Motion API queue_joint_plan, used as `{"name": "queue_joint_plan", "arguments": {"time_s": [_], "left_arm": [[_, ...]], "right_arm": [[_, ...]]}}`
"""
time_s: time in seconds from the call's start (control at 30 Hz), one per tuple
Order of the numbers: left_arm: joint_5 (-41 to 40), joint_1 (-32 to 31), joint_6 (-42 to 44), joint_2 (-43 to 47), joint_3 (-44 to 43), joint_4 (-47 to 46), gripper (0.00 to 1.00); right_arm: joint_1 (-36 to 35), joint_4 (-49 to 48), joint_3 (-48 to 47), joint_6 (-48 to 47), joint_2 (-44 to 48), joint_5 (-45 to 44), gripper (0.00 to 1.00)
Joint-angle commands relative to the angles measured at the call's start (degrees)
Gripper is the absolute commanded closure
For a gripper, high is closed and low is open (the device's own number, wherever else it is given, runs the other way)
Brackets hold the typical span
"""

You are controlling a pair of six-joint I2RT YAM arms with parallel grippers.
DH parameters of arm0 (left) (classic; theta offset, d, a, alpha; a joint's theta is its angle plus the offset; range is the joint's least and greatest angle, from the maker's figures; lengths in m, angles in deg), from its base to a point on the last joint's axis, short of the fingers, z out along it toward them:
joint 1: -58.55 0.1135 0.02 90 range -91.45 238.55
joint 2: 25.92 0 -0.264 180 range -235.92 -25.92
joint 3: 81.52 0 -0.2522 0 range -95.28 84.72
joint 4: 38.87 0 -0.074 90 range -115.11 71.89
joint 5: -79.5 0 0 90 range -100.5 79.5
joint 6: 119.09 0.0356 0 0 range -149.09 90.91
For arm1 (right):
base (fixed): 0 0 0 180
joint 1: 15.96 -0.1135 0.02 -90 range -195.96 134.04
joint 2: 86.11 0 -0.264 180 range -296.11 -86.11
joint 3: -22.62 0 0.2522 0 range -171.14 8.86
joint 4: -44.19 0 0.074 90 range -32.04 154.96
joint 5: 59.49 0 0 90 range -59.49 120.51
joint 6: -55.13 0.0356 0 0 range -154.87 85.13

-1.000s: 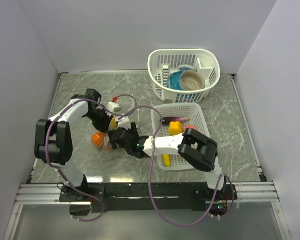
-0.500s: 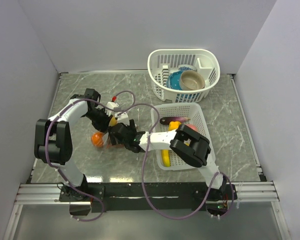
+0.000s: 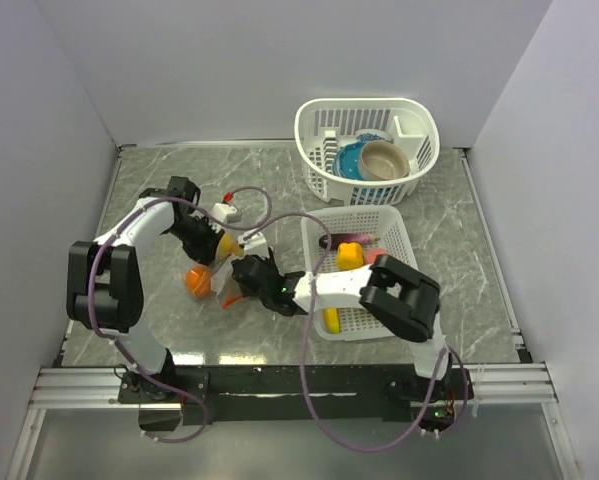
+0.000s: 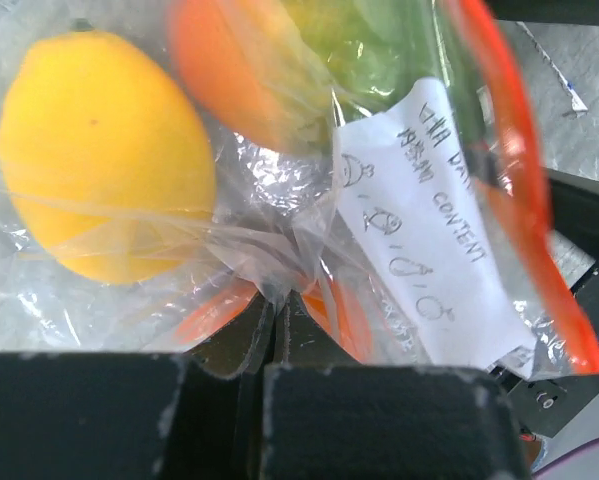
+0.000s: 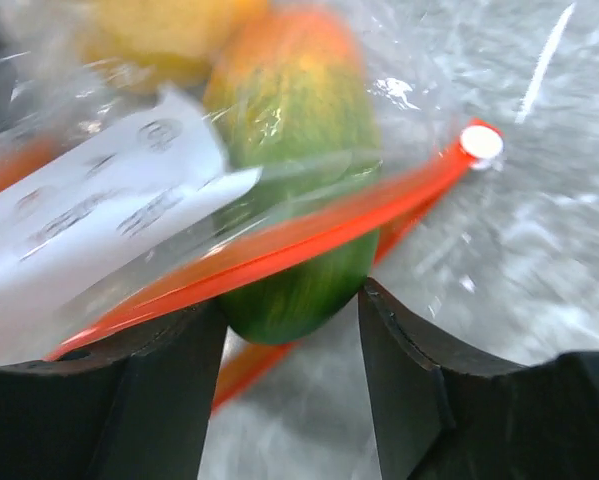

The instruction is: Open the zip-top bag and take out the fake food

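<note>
Pinching zip-top bag (image 4: pixel 279 170) w/ left pincer (image 4: pixel 277 325) (fake food (image 4: pixel 104 160) inside); right pincer (image 5: pixel 289 305) open astride zipper (image 5: pixel 309 230).

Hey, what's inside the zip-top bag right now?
Through the clear zip-top bag: a yellow lemon-shaped fruit, an orange round fruit and a green-and-orange piece. The white label and crinkled plastic hide whatever lies behind them, so a full count isn't possible.

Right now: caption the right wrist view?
Open right end effector flanks a green-orange toy fruit in the zip-top bag, red-orange zipper strip crossing it.
</note>
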State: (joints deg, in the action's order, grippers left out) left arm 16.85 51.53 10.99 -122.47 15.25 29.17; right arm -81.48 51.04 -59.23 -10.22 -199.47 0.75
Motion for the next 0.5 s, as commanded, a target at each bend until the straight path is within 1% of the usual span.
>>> {"name": "queue_joint_plan", "arguments": {"time_s": [0.0, 0.1, 0.17, 0.3, 0.37, 0.43, 0.47], "left_arm": [[1.21, -0.27, 0.53, 2.68, -3.3, 1.0, 0.99], [0.24, -0.09, -0.96, 3.39, -5.57, 0.21, 0.99], [1.12, 0.0, -1.49, 3.74, -7.95, 2.39, 0.99], [6.47, -0.44, -2.28, 5.58, -15.32, 6.62, 0.99], [8.23, -0.53, -2.11, 6.2, -17.18, 8.46, 0.99], [10.08, -0.79, -1.93, 7.08, -18.24, 10.05, 0.99], [10.26, -0.88, -1.84, 7.25, -18.07, 10.14, 0.99]], "right_arm": [[-2.42, -2.49, 3.75, -1.18, 8.85, -5.13, 0.49], [-4.44, -1.17, 8.49, 0.31, 14.12, -7.23, 0.5], [-4.88, 0.75, 12.87, 3.29, 19.04, -8.21, 0.5], [-5.67, 3.75, 19.83, 8.39, 29.3, -10.31, 0.52], [-5.94, 3.67, 22.81, 9.98, 31.61, -10.59, 0.51], [-5.85, 2.53, 23.45, 8.77, 31.28, -9.88, 0.43], [-5.85, 2.7, 21.79, 8.06, 30.14, -9.88, 0.37]]}}
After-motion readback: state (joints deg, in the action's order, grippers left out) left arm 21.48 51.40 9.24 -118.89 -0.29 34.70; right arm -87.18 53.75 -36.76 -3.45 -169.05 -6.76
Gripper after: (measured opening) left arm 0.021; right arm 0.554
